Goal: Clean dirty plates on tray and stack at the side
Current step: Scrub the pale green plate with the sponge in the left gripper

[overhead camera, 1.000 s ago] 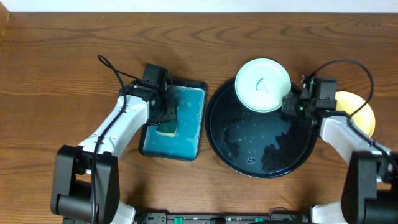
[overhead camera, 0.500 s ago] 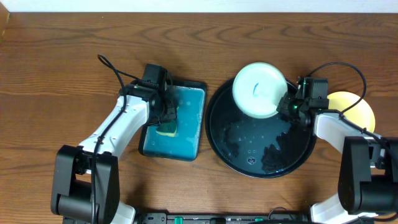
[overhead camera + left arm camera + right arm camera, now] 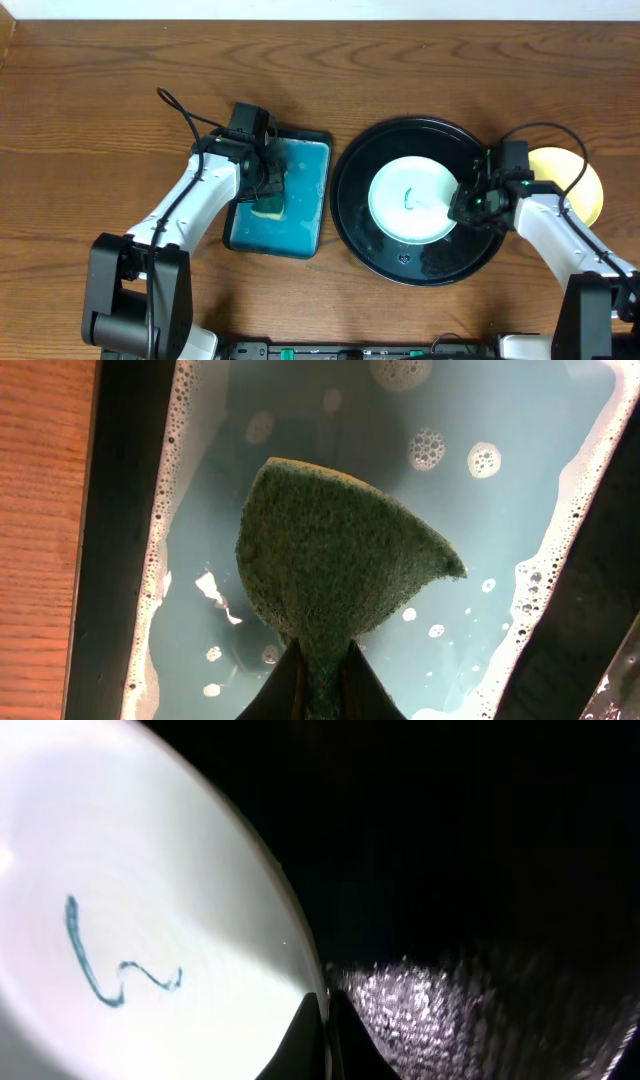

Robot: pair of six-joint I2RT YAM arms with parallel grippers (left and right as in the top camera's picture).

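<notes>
The brown wood-grain bench [image 3: 100, 80] ran the whole width of the scene, and the round black tray [image 3: 400, 140] sat on its right half, glossy and beaded with water near its front edge. To the left of it, apart from it, lay the smaller rectangular teal tray [image 3: 305, 190], holding a shallow pool of soapy water with bubbles along its walls. A pale plate [image 3: 412, 200] lay inside the black tray, about at its middle, face up. A yellow plate [image 3: 580, 180] rested on the bare bench just to the right of the black tray, partly hidden behind the right arm. Over the teal tray hung a green-faced sponge [image 3: 330, 560], yellow on its other side, and the left hand [image 3: 265, 180] was clamped on its narrow end, fingers squeezed close together around it. The right hand [image 3: 322, 1020] sat low at the pale plate's right-hand rim, its two fingers pinched shut on that thin edge. On the plate's face I could see a thin dark teal squiggle [image 3: 110, 960], unwiped.
</notes>
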